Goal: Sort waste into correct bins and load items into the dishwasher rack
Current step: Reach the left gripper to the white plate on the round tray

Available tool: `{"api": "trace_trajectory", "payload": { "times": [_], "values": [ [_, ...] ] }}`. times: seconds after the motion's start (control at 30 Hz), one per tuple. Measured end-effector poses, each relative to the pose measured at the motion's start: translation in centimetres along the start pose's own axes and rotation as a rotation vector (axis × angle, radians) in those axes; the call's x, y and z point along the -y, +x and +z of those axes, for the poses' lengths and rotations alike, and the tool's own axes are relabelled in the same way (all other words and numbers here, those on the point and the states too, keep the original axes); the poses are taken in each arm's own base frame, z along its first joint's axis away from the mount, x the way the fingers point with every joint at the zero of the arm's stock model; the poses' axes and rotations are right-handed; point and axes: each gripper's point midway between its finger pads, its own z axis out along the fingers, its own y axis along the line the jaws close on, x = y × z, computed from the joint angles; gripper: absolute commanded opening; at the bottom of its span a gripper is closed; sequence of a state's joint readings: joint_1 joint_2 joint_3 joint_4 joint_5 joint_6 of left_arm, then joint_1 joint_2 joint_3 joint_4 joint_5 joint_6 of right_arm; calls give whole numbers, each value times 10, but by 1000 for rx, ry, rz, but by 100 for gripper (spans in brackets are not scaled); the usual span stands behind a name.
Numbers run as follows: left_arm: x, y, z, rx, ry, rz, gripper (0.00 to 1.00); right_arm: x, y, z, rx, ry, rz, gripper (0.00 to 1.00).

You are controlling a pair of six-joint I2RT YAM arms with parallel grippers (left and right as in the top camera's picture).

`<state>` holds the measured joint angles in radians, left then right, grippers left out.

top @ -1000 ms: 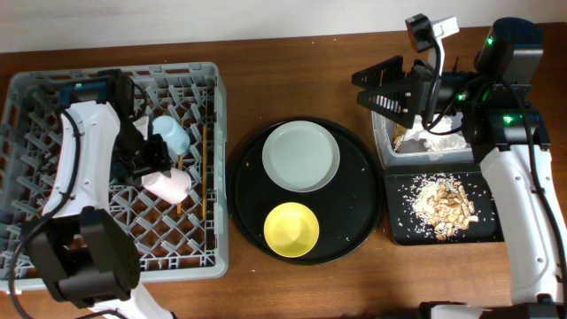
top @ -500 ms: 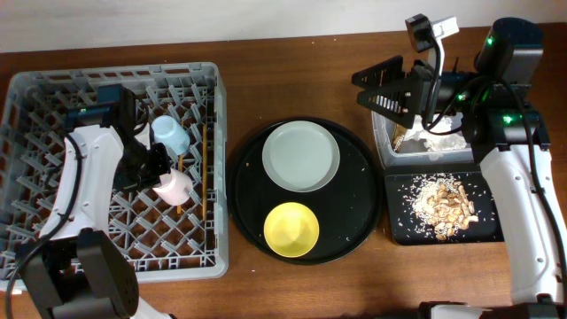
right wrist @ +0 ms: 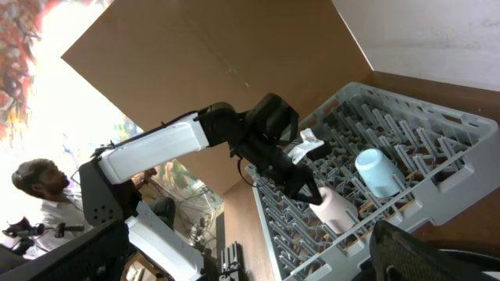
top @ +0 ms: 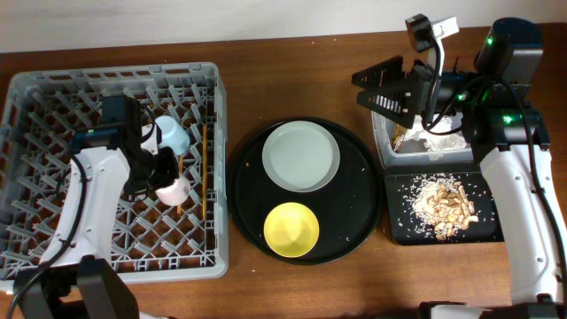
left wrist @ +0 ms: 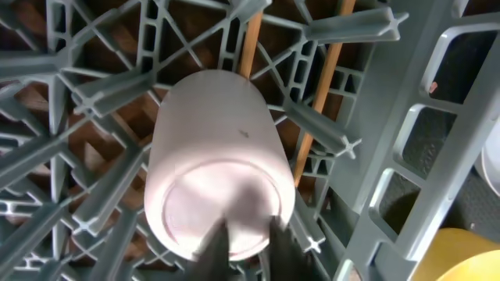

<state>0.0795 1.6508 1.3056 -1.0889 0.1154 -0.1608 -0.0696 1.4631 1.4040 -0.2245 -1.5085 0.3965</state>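
No legible text, label, brand, number or sign can be read in any view. A white tag (top: 446,27) on the camera mount (top: 422,34), just above the right tool (top: 365,87), is too small to read. The pink cup (left wrist: 215,156) at the left tool (left wrist: 246,232) bears one small dark speck, not a readable character.

Pegs of the rack (left wrist: 101,92) crowd the pink cup (left wrist: 219,140).
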Motion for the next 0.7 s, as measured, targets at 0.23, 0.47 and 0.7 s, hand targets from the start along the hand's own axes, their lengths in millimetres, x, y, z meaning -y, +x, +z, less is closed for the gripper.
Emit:
{"api": "trace_trajectory", "payload": {
  "times": [0.23,0.47,0.7],
  "values": [
    [57,-20,-127,213,242,64,99,0,0,0,0,1,-1,99],
    [227,23,-138,307,457,544,99,28,-52,-181,351,363,101,99],
    [380,74,-43,370,429,817,50,23,-46,-259,497,512,131,98]
  ]
}}
